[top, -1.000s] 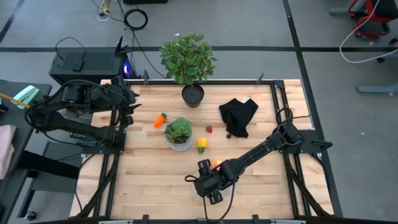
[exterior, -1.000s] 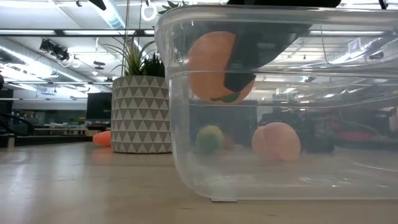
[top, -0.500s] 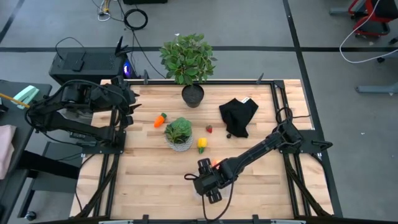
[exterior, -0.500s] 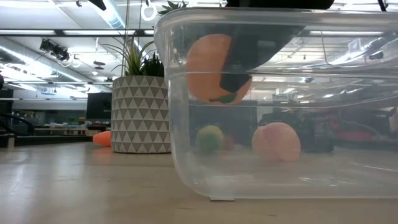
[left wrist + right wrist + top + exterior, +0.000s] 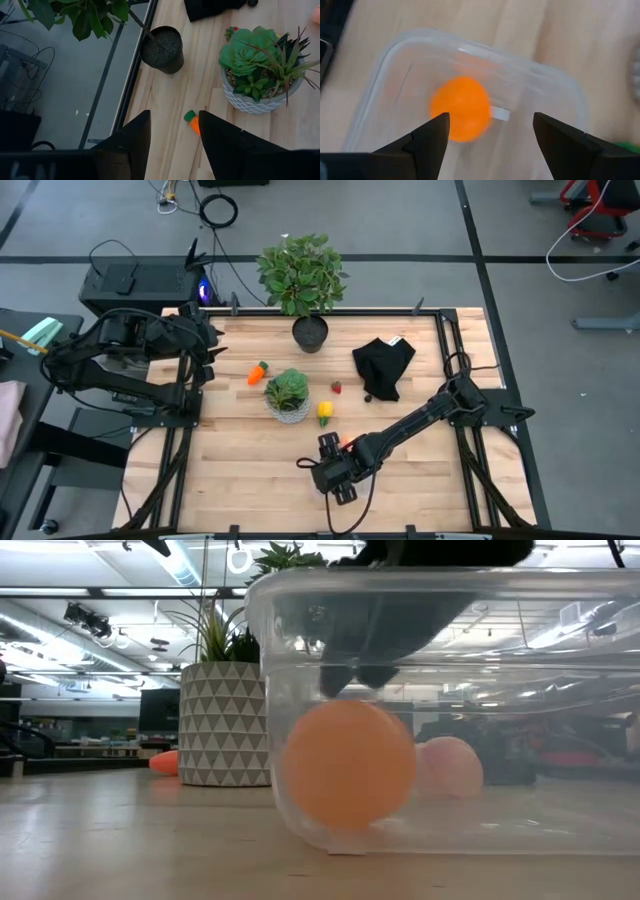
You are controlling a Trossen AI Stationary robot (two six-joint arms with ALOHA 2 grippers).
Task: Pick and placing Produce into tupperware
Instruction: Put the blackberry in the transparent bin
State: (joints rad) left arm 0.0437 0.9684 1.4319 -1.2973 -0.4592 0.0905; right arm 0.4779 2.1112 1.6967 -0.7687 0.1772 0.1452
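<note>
— Wooden desk [image 5: 250,470] first, the biggest thing; what stands on it?

— A black pot [image 5: 310,333] with a tall green plant at the far edge, a black cloth [image 5: 384,366] near it, and a succulent in a white pot [image 5: 288,397] mid-desk.

— And the tupperware [image 5: 450,710]?

— Directly under the right gripper [image 5: 490,131], at the near edge of the desk. Its fingers [image 5: 427,137] stand apart with nothing between them, dipped below the rim.

— Where is the orange ball [image 5: 348,765]?

— Below those fingers, lying on the tupperware's floor, free of them. A peach-coloured piece [image 5: 452,768] sits on the desk beyond the container, seen through its wall.

— The left gripper [image 5: 172,137]?

— Off at the desk's left edge, well apart from the container. Its fingers are partly apart, gripping nothing; the carrot [image 5: 192,122] lies on the desk past their tips, beside the white pot.

— Smaller bits?

— A yellow piece [image 5: 325,412] just beside the white pot, and a red strawberry [image 5: 337,387] between that pot and the cloth.
</note>
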